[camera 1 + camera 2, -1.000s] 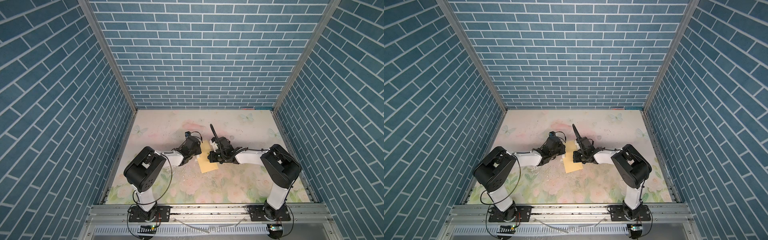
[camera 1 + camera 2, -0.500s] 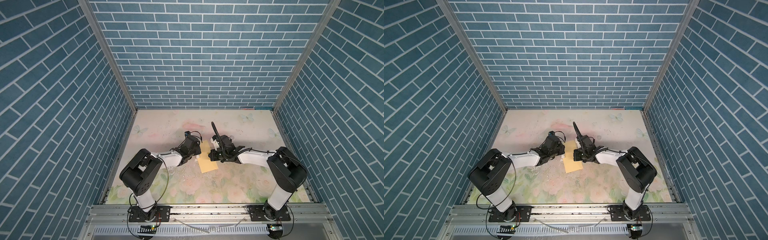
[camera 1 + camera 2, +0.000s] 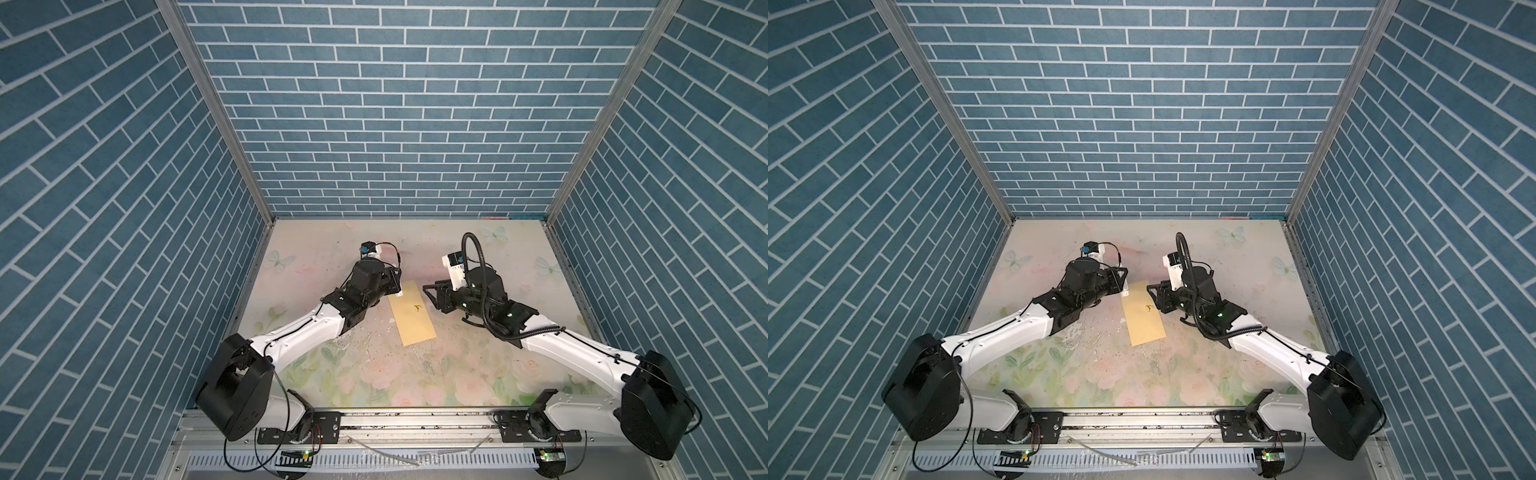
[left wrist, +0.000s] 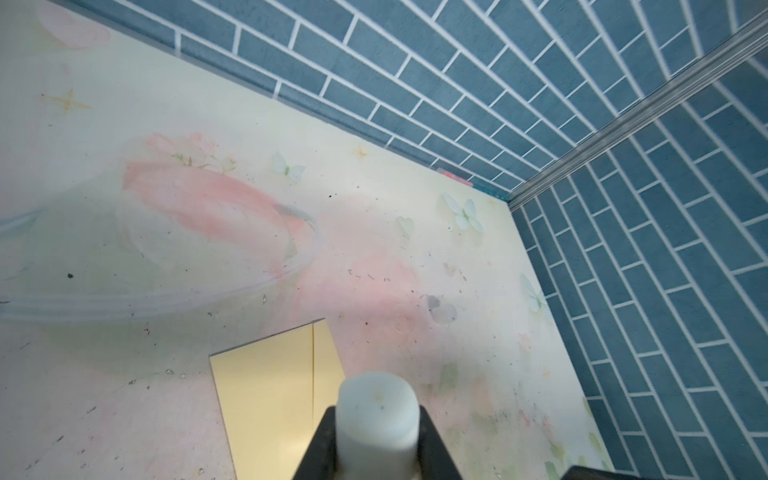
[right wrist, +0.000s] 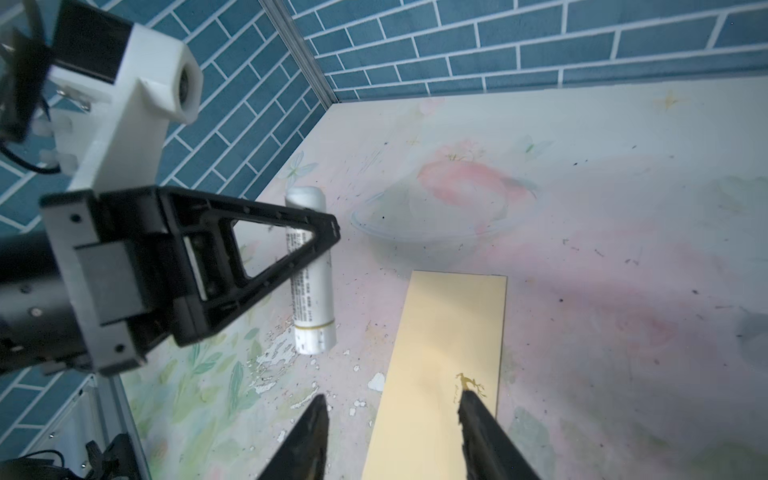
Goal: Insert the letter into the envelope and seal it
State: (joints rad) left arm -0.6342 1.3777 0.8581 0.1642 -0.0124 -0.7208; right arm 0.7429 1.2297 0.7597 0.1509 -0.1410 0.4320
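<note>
My right gripper (image 5: 392,401) hangs with its jaws spread and nothing between them, in the air to the right of the mustard-yellow paper envelope (image 5: 449,332) with its small gold emblem. The envelope lies flat and closed on the floral-printed table (image 3: 374,374), and held wide like this I could press it down or steady it. My left gripper (image 5: 318,249) is clamped on a white cylindrical glue stick (image 5: 311,299), held at the envelope's long edge near its far end, ready, I judge, for sealing. The tan bordered letter shows nowhere, so I take it to be inside.
</note>
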